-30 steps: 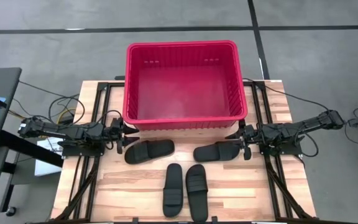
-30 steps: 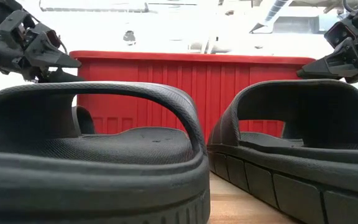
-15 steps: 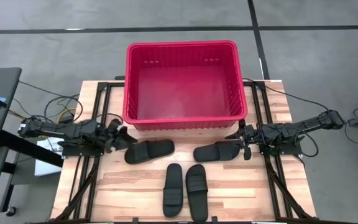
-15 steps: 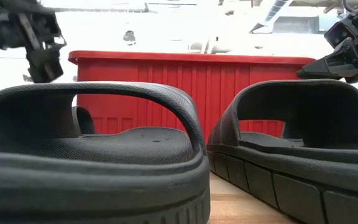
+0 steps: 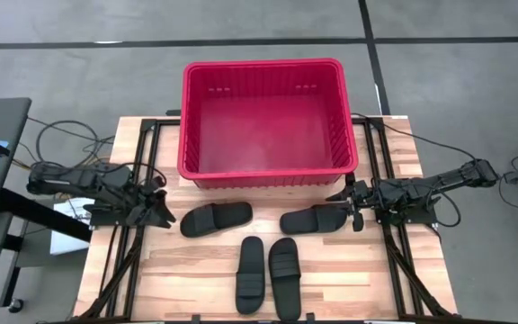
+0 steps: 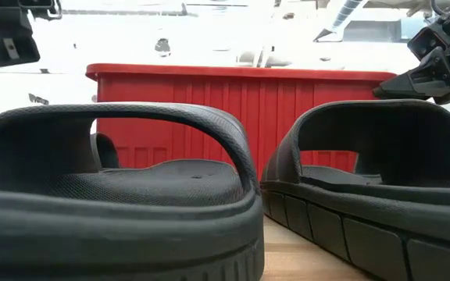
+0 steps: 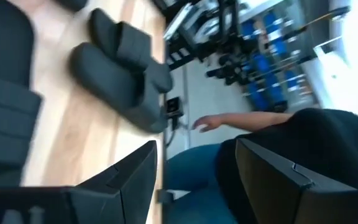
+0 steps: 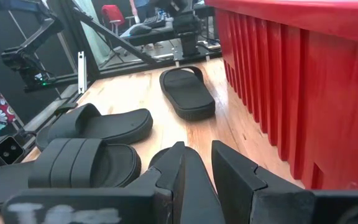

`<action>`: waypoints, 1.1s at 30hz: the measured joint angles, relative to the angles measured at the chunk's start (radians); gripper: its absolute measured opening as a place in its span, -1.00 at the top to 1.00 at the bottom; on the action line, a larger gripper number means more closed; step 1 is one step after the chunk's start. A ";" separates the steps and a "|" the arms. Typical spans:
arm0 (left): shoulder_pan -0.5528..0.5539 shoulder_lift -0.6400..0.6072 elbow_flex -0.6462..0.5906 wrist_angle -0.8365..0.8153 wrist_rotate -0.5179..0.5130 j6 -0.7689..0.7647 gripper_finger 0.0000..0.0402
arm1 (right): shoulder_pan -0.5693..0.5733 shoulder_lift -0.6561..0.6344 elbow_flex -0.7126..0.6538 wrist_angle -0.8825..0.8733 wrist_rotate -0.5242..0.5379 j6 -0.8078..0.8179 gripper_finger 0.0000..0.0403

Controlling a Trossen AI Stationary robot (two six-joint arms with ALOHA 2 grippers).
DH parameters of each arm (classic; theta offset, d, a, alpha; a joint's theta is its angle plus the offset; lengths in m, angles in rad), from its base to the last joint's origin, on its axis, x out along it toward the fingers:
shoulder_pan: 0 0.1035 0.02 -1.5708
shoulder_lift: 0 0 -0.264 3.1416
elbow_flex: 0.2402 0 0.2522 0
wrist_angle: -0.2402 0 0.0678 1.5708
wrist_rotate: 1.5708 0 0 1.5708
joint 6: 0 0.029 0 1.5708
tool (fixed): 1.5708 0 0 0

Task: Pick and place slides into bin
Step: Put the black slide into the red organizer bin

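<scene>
Four black slides lie sole-down on the wooden table. One [image 5: 216, 218] and another [image 5: 315, 219] lie crosswise in front of the red bin [image 5: 268, 166]. A pair [image 5: 250, 274] [image 5: 285, 277] lies side by side near the table's front edge. My left gripper [image 5: 163, 217] is open and empty, left of the left crosswise slide and pointing toward the near edge; its wrist view [image 7: 194, 180] looks past the pair [image 7: 120, 68]. My right gripper [image 5: 347, 205] hovers at bin-rim height [image 6: 401, 82] over the right crosswise slide's end [image 8: 163, 155], its fingers [image 8: 199, 163] a narrow gap apart.
The bin stands at the table's far middle, its ribbed wall [image 8: 291, 81] close beside my right gripper. Black frame rails [image 5: 142, 171] run along both table sides. A person [image 7: 278, 162] stands beyond the near edge, with a hand [image 7: 207, 122] held out. The pair fills the low view's foreground [image 6: 131, 195].
My left gripper has drawn back from the bin's near left corner toward the table's left and near edges. It has turned from pointing right to pointing at the near edge, and has moved up and left to the low view's corner. The slides have not moved.
</scene>
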 joint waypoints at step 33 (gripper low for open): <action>-0.095 0.534 0.078 -0.435 -0.304 -0.240 -0.05 | 0.000 0.000 0.000 -0.002 0.000 0.000 0.65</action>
